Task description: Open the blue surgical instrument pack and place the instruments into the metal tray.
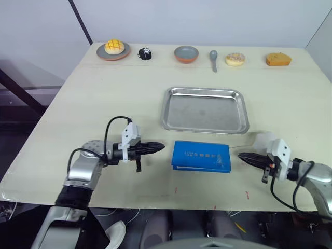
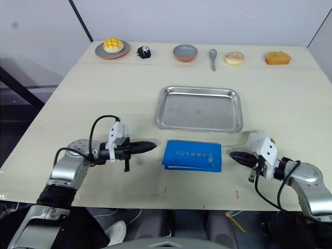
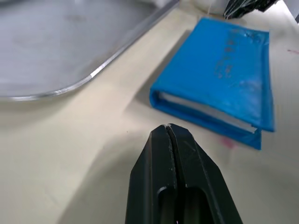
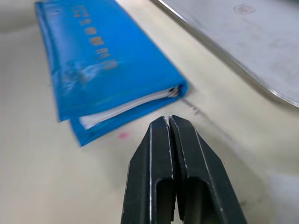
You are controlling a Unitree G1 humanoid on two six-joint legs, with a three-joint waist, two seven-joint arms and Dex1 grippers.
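Pale, cream-coloured bench (image 1: 78, 104) carries everything in view. At its near middle lies the blue surgical instrument pack (image 1: 201, 156), flat and folded shut, its pale lining visible along the edges in both wrist views. No instruments are exposed. Just beyond the pack, on the far side, sits the metal tray (image 1: 205, 109), empty.

I have the left gripper (image 1: 158, 148) just left of the pack and the right gripper (image 1: 243, 157) just right of it, each pointing inward, neither touching. Both sets of jaws are pressed together on nothing.

I judge the opening step not yet started. The next move calls for parting both sets of jaws and moving them to either end of the pack.

Along the far edge stand a plate with a bun (image 1: 113, 50), a bowl (image 1: 186, 53), a spoon (image 1: 213, 58) and pastries.
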